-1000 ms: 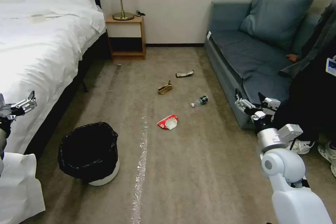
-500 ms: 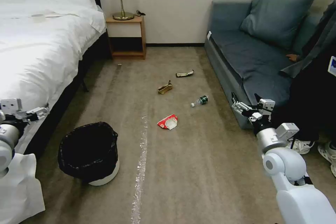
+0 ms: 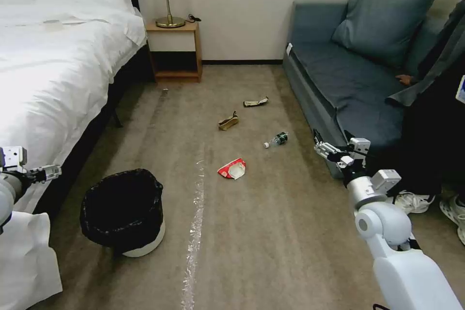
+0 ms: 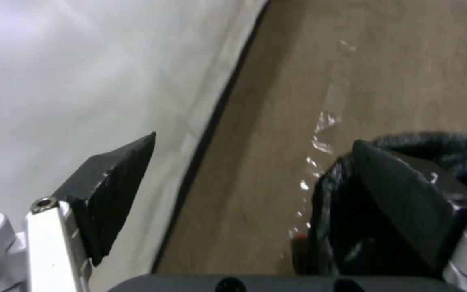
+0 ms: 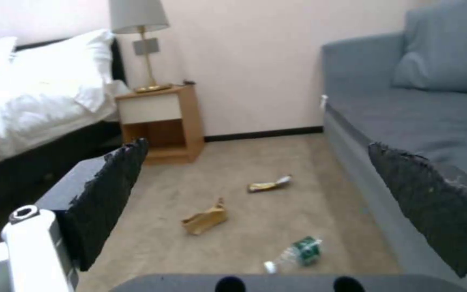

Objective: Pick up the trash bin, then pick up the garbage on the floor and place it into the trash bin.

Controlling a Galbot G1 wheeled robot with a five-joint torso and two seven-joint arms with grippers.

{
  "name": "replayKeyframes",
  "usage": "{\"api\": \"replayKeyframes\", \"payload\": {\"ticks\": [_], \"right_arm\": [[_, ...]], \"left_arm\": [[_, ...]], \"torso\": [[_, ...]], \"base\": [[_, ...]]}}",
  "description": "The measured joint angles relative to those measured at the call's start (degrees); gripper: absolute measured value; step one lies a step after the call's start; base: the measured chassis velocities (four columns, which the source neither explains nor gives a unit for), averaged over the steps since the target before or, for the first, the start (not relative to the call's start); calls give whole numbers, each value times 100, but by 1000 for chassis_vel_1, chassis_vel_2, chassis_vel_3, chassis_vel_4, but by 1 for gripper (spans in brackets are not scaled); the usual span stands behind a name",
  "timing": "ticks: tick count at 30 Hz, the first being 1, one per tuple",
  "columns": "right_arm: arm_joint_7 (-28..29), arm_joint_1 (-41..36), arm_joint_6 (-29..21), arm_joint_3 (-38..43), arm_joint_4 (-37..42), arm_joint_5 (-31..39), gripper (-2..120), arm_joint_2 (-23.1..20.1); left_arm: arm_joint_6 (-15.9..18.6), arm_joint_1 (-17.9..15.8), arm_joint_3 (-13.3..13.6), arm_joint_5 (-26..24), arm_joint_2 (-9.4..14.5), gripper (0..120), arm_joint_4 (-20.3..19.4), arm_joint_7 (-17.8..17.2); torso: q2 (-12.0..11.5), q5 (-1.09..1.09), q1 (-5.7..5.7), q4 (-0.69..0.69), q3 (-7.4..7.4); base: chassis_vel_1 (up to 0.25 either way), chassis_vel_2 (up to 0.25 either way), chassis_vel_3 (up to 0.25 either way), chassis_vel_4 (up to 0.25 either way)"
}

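Four litter pieces (image 3: 232, 169) between bed (image 3: 53, 72) and sofa (image 3: 348, 87); both grippers, left (image 3: 48, 173) and right (image 3: 334, 147), jaws apart, empty.

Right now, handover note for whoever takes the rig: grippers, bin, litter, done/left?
Left gripper: open, empty, beside the bed, up-left of the trash bin.
Right gripper: open, empty, raised by the sofa.
Bin stands on the carpet, unheld.
On the floor: red-and-white carton, brown scrap, wrapper, plus a plastic bottle.
Done: nothing.
Left: lift bin, bin all litter.
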Motion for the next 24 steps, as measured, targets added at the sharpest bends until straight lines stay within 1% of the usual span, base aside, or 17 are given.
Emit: {"api": "replayKeyframes", "payload": {"ticks": [2,3,5,6,7,9,10,11,12,13,14,15,17,18,20,21,24], "right_arm": [[-17,70,17,-131,-59,-37,100,72],[-17,70,17,-131,-59,-37,100,72],[-33,122,42,-229,-131,-87,100,151],[-39,130,53,-283,-158,-123,100,180],[-39,130,53,-283,-158,-123,100,180],[-65,143,72,-376,-200,-187,100,238],[-65,143,72,-376,-200,-187,100,238],[-74,150,77,-399,-218,-207,100,276],[-84,161,88,-432,-258,-242,100,351],[-84,161,88,-432,-258,-242,100,351],[-89,170,102,-449,-289,-270,100,417],[-89,170,102,-449,-289,-270,100,417],[-95,175,117,-478,-322,-297,100,508],[-95,175,117,-478,-322,-297,100,508],[-97,190,123,-477,-338,-298,100,550],[-97,190,123,-477,-338,-298,100,550],[-100,225,142,-417,-376,-287,100,531]], "left_arm": [[23,-124,243,146,-231,98,133,69],[23,-124,243,146,-231,98,133,69],[68,-197,407,321,-379,98,275,228],[81,-279,503,385,-421,98,369,313],[81,-279,503,385,-421,98,369,313],[87,-494,696,430,-445,98,520,353],[87,-494,696,430,-445,98,520,353],[87,-631,804,432,-447,98,593,360],[87,-887,1002,417,-451,98,715,364],[87,-887,1002,417,-451,98,715,364],[86,-1167,1227,394,-461,98,845,366],[86,-1167,1227,394,-461,98,845,366],[84,-1626,1686,385,-509,98,1051,366],[84,-1626,1686,385,-509,98,1051,366],[79,-1918,2048,421,-605,98,1165,363],[79,-1918,2048,421,-605,98,1165,363],[74,-2134,2440,640,-788,98,1343,346]], "torso": [[0,-1,0,-1,0],[0,-1,0,-1,0],[0,-1,0,-1,0],[0,-1,0,-1,0],[0,-1,0,-1,0],[0,0,0,0,0],[0,0,0,0,0],[0,0,0,0,0],[0,0,0,-1,0],[0,0,0,-1,0],[0,1,0,-1,0],[0,1,0,-1,0],[0,1,0,-2,0],[0,1,0,-2,0],[0,1,0,-2,0],[0,1,0,-2,0],[0,1,1,-2,0]], "base": [[0,0,0,0],[0,0,0,0],[0,0,0,0],[0,0,0,0],[0,0,0,0],[0,0,0,0],[0,0,0,0],[0,0,0,0],[0,0,0,0],[0,0,0,0],[0,0,0,0],[0,0,0,0],[0,0,0,0],[0,0,0,0],[0,0,0,0],[0,0,0,0],[0,0,0,0]]}}
